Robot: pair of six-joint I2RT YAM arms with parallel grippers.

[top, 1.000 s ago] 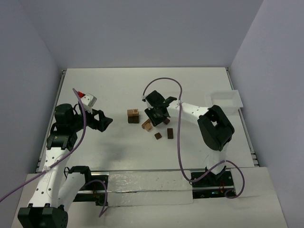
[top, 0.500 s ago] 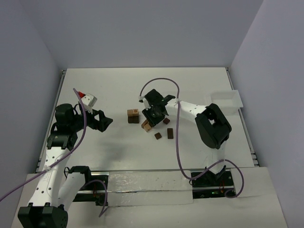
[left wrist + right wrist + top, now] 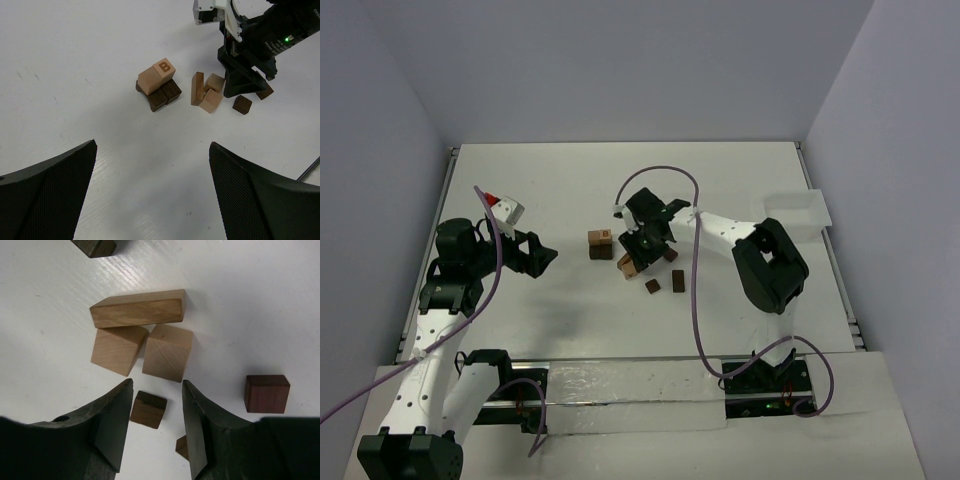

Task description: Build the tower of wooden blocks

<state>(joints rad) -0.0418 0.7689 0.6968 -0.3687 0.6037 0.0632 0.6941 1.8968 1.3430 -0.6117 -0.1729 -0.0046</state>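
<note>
The wood block tower (image 3: pixel 600 244) is a tan lettered block (image 3: pixel 157 76) resting on dark brown blocks (image 3: pixel 162 96), left of table centre. My right gripper (image 3: pixel 642 250) hangs just right of it over loose blocks. In the right wrist view its jaws (image 3: pixel 156 388) stand open around a small dark brown block (image 3: pixel 148 409) lying on the table, with a clear gap on the right side. Beyond the fingertips lie two tan cubes (image 3: pixel 169 351) and a tan plank (image 3: pixel 137 308). My left gripper (image 3: pixel 545 257) is open and empty (image 3: pixel 152 145), well left of the tower.
More loose dark blocks lie near the right gripper (image 3: pixel 652 286) (image 3: pixel 678 280), and a reddish-brown one (image 3: pixel 266 393) sits right of the jaws. A white tray (image 3: pixel 798 210) stands at the right edge. Walls close the table on three sides.
My right gripper's jaws have widened around the small dark block after the arm crept slightly left. The left arm has not moved.
</note>
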